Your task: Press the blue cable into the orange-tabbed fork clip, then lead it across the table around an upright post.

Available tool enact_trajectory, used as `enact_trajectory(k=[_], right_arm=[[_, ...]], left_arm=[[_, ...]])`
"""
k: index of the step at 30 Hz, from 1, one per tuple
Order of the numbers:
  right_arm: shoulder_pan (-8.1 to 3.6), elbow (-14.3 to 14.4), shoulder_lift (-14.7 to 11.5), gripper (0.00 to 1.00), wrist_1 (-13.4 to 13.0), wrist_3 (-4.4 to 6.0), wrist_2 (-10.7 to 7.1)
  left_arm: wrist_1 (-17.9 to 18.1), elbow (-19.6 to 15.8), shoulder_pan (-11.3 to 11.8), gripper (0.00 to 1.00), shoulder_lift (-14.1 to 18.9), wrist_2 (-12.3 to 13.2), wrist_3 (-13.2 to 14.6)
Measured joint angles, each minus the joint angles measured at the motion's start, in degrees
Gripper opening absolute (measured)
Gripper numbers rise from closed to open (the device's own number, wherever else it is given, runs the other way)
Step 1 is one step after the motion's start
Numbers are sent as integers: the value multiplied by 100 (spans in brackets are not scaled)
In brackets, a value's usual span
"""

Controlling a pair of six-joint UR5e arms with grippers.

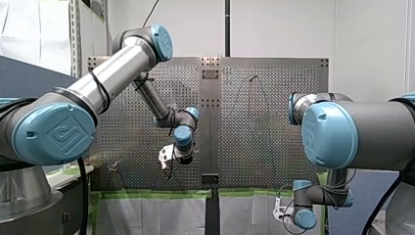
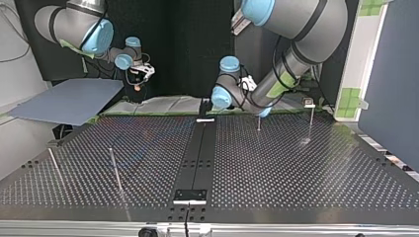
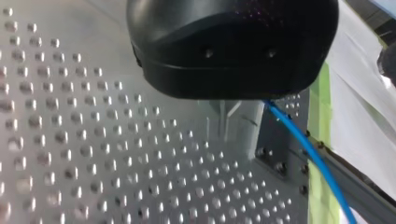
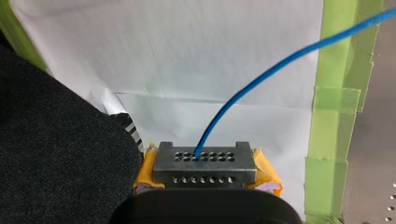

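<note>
Right end effector [image 4: 205, 161]: closed on the blue cable [image 4: 280, 65], which comes out between the yellow pads [image 4: 268, 179] at the perforated metal fingertip block and arcs away over white sheeting and a strip of green tape [image 4: 327, 140] toward the edge of the desk [image 2: 296, 168]. In the top view this end effector hangs off the desk, beyond its far edge at the view's left. Left end effector [image 1: 169, 159]: low over the perforated plate near the desk's far edge, just beside a short upright post [image 2: 258, 123] in the top view. Its black housing [image 3: 233, 46] covers the tips in the left wrist view, so I cannot tell whether it is wide, narrow or holding. The blue cable emerges from under that housing and runs off past the desk's edge and the green tape. Three more upright posts stand well apart on the desk. The fork clip cannot be made out with certainty.
</note>
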Motion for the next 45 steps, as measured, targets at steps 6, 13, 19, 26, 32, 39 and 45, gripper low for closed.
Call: enact_trajectory(k=[6, 13, 19, 26, 32, 39, 45], right_arm=[[-10, -10, 3, 0, 0, 2, 0], [-18, -12, 4, 0, -16, 9, 0], [-32, -20, 4, 0, -29, 11, 0], [-59, -55, 2, 0, -20, 14, 8], [-129, -97, -3, 0, 4, 34, 55], [-170, -108, -1, 0, 8, 34, 40], [-188, -119, -22, 0, 15, -8, -146]], left_arm=[[264, -264, 213, 0, -3, 218, -59], [590, -591, 292, 0, -2, 255, -73], [895, -896, 299, 0, -1, 281, -73], [1204, -1202, 304, 0, -1, 287, 42], [1517, -1517, 327, 0, -3, 292, 119], [1674, -1806, 371, 0, -5, 303, 265], [1697, -1839, 391, 0, -6, 354, 364]])
